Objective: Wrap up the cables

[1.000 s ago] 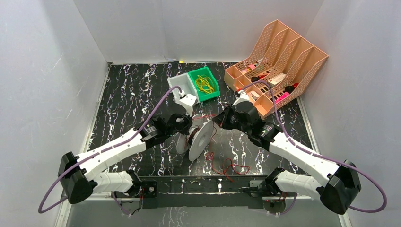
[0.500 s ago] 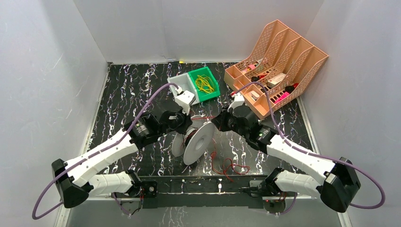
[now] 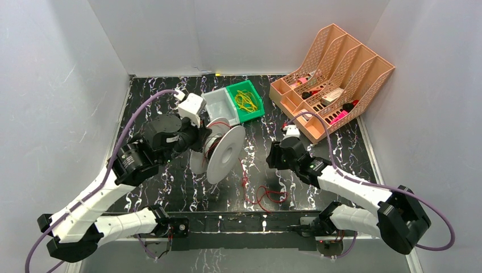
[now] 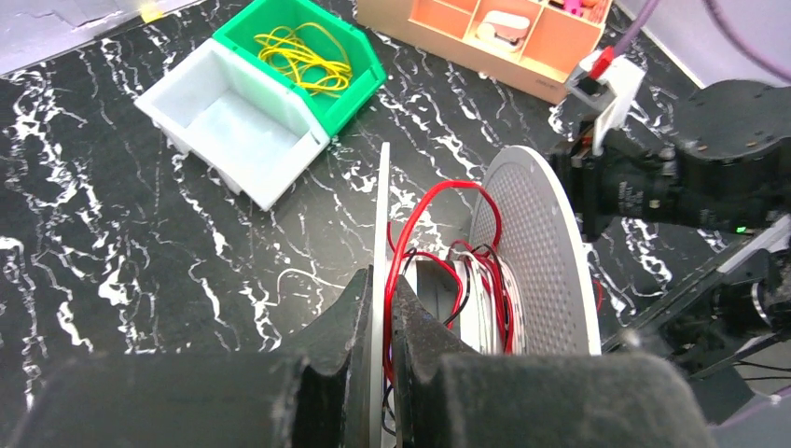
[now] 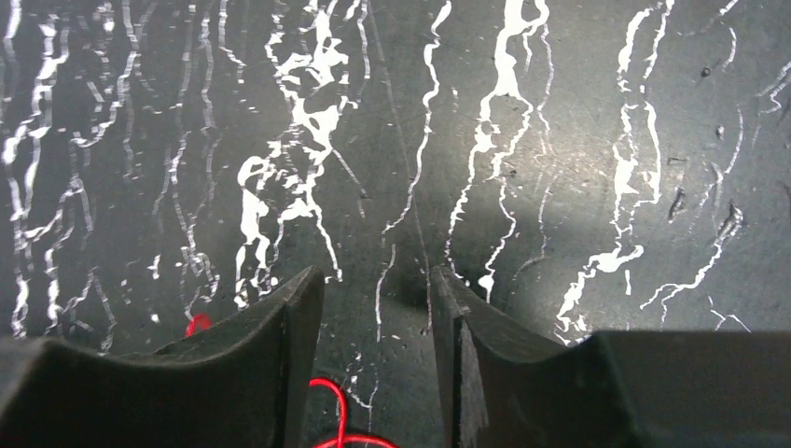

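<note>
Now: one spool [image 3: 224, 154] | one red wire [image 4: 454, 186] | left pincer [image 4: 381, 280] clamps spool; right pincer [image 5: 378, 275] parted

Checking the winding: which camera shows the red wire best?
Left wrist: red wire loops close-up between the spool discs. Top external shows mostly its slack on the table; right wrist, only a scrap.

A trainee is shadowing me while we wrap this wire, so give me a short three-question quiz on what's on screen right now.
1. True or false: the right gripper holds the red wire.
2. What is the left gripper clamped on? A) the spool, by its flange B) the red wire C) nothing
3. What colour is the tangle in the green bin?
Key: 1 false, its jaws stand open above the table; 2 A; 3 yellow.
</note>
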